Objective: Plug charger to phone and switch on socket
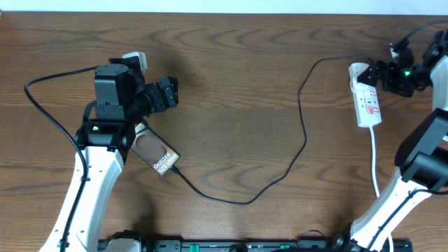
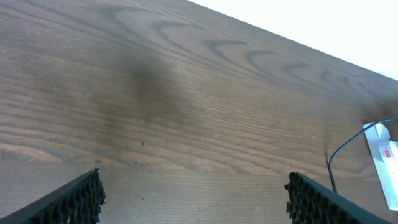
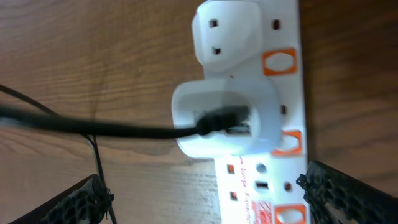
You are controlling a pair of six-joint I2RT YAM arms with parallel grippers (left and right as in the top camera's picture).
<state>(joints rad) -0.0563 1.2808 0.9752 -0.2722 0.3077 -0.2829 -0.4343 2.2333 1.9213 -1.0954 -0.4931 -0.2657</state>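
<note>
Left gripper (image 2: 196, 198): hanging spread wide over the bench (image 2: 186, 93), pinching nothing
Right gripper (image 3: 202, 186): hovering spread open just above the socket (image 3: 285, 99)
Phone (image 1: 159, 155): lying partly under the left arm (image 1: 98, 175)
Charger (image 1: 302, 140): trailing from the socket to the phone's lower end

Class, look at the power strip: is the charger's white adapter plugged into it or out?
Plugged in: the white adapter sits seated on the socket strip, with the charger cable entering its port.
</note>
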